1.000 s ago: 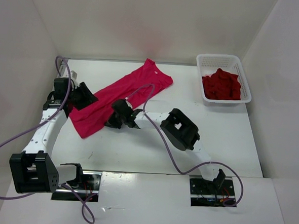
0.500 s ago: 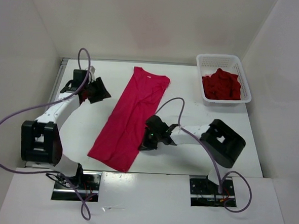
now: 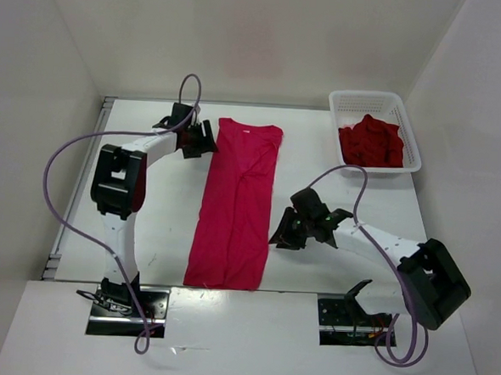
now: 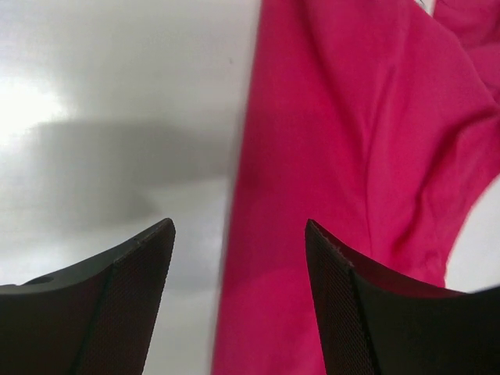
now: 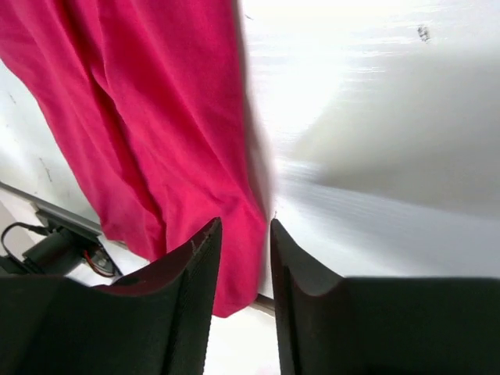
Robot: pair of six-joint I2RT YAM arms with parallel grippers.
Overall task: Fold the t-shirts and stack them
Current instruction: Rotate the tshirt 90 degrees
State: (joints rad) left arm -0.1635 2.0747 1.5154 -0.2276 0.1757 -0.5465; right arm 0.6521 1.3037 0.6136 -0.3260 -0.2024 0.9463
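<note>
Magenta shirt (image 3: 235, 208): folded lengthwise into long narrow strip, flat on table (image 3: 167, 233), centre of frame, neck end toward top, hem near bottom edge. Dark red shirt (image 3: 371, 142): crumpled heap in basket (image 3: 367, 97), upper right.

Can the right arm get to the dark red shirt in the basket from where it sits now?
Probably yes. The right gripper is open and empty beside the magenta shirt, and only bare table lies between it and the basket, whose open top leaves the dark red shirt exposed.
</note>
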